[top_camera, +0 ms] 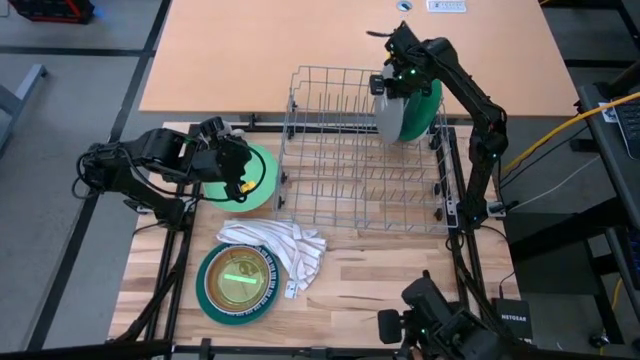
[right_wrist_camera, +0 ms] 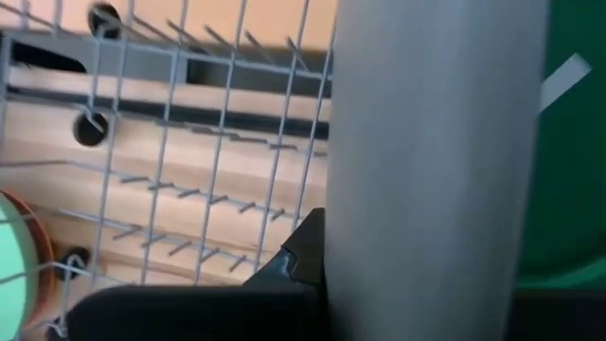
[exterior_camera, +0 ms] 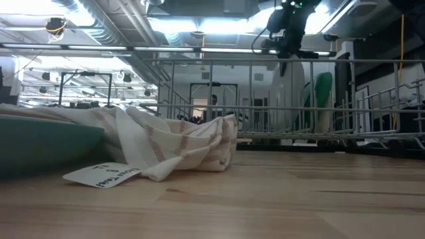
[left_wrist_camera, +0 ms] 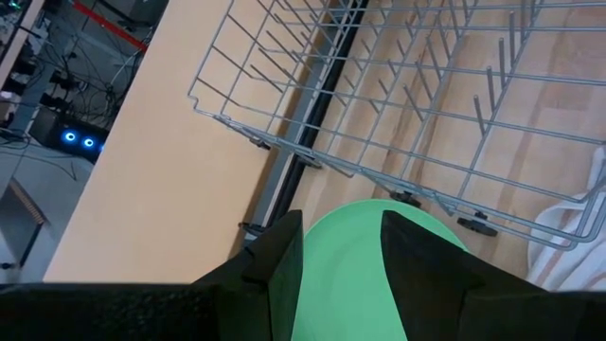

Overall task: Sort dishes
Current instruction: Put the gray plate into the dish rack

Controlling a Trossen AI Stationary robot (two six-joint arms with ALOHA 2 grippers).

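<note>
Grey plate stands upright in the far right of the wire rack, beside a green plate, with the right gripper jaws clamped on its rim. It should seat squarely between tines before release. Left gripper, jaws open, hovers high above the light green plate on the desk at left.

Overall light: bright and even in the high view, with soft, faint shadows.
Source: ceiling light panels glow behind the wire rack in the low view and wash out to white.
Backlight: in that view the cloth and the table stay clearly visible.
Blur: the grey plate is out of focus in the right wrist view.
Left wrist view: green plate evenly lit, rack wires sharp.
</note>
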